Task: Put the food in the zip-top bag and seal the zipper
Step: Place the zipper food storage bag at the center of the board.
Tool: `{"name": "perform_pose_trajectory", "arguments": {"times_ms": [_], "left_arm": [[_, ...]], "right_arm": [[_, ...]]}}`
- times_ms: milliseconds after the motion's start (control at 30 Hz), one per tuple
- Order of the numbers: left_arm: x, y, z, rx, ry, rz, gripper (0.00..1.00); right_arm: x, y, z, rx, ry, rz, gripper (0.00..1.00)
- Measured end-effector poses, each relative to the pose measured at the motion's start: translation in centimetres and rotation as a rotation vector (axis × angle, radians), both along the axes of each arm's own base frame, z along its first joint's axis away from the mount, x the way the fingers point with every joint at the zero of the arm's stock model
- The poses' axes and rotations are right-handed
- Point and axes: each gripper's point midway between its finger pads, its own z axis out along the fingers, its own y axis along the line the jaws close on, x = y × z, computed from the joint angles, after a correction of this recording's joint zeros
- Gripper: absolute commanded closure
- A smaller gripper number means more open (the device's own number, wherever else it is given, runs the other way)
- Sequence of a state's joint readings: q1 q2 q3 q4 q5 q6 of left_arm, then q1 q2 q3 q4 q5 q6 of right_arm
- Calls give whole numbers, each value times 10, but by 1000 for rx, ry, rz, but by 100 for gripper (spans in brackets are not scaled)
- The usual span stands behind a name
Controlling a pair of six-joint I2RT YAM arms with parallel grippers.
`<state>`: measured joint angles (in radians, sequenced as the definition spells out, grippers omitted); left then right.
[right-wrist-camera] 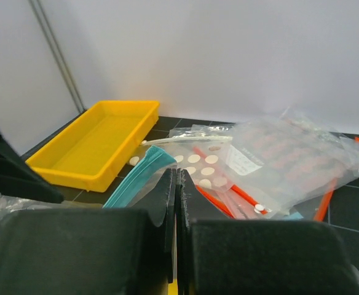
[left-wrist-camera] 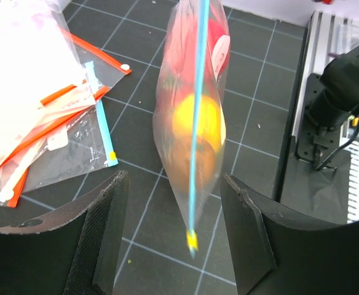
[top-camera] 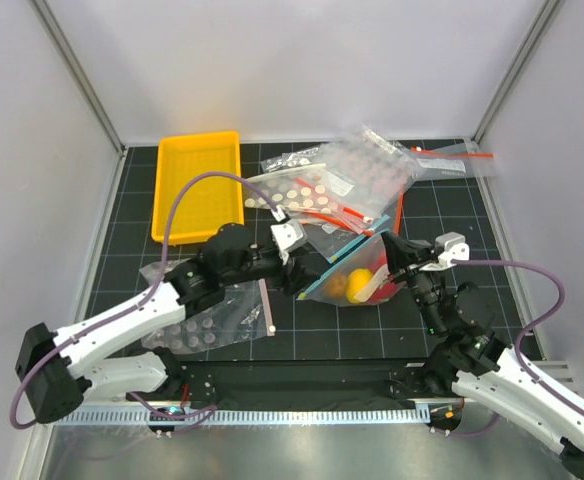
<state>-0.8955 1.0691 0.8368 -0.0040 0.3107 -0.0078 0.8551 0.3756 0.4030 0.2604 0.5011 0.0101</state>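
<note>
The clear zip-top bag (top-camera: 357,275) hangs above the mat with its light-blue zipper (top-camera: 340,265) on top. Inside show the yellow lemon (top-camera: 358,284) and a red fruit (top-camera: 380,278). My right gripper (top-camera: 396,250) is shut on the bag's right end; in the right wrist view its fingers (right-wrist-camera: 167,203) pinch plastic beside the teal zipper (right-wrist-camera: 136,178). My left gripper (top-camera: 298,268) is open at the bag's left end. In the left wrist view the zipper (left-wrist-camera: 198,123) and its yellow end tab (left-wrist-camera: 192,239) hang between the spread fingers (left-wrist-camera: 106,227), untouched. The lemon (left-wrist-camera: 195,123) and red fruit (left-wrist-camera: 215,37) show through the bag (left-wrist-camera: 173,92).
A yellow tray (top-camera: 194,185) stands at the back left. A pile of other bags with red-orange strips and white dots (top-camera: 342,180) lies behind the held bag. A dotted bag (top-camera: 212,320) lies under the left arm. More bags (left-wrist-camera: 38,110) lie left of the left gripper.
</note>
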Motion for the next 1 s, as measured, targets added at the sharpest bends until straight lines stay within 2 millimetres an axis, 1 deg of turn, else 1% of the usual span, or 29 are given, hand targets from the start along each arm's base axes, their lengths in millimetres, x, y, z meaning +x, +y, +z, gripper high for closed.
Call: {"name": "perform_pose_trajectory", "arguments": {"times_ms": [167,267,333,400,433,467,533,567,600,633,667,733,767,833,933,1000], "left_arm": [[9,-21,-14,42,16,-35,36],[7,-29,-20,52,20,-54,36],[5,-32,-22,55,20,-66,40],[5,-35,-24,59,19,-72,62],[5,-36,-24,60,20,-72,79],[6,-37,-25,64,23,-69,100],[11,-40,-25,75,15,-60,100],[13,-40,-24,77,13,-54,100],[14,-40,-24,78,11,-48,100],[14,-39,-22,77,11,-41,100],[14,-37,-21,77,12,-33,100],[12,-28,-16,70,3,-9,100],[9,-21,-13,64,-3,3,100],[2,-5,-4,38,-22,28,100],[-10,17,10,-16,-57,48,100],[-17,24,18,-48,-70,48,100]], "right_arm": [[-4,16,0,-29,-7,80,99],[-4,23,-1,-46,-2,110,99],[-4,27,-3,-56,2,126,99],[-4,31,-3,-62,2,140,99],[-5,31,-3,-63,1,146,98],[-5,32,-2,-63,-1,151,90],[-6,33,-1,-61,-2,155,73],[-6,32,0,-59,-3,154,55],[-6,32,1,-49,-4,157,50],[-7,32,3,-47,-8,157,47],[-7,32,5,-42,-13,155,40],[-4,26,6,-20,-6,121,35],[-2,21,7,-6,0,96,30],[4,9,5,30,24,18,24],[12,-11,1,81,58,-104,23],[17,-20,-3,104,83,-169,23]]}}
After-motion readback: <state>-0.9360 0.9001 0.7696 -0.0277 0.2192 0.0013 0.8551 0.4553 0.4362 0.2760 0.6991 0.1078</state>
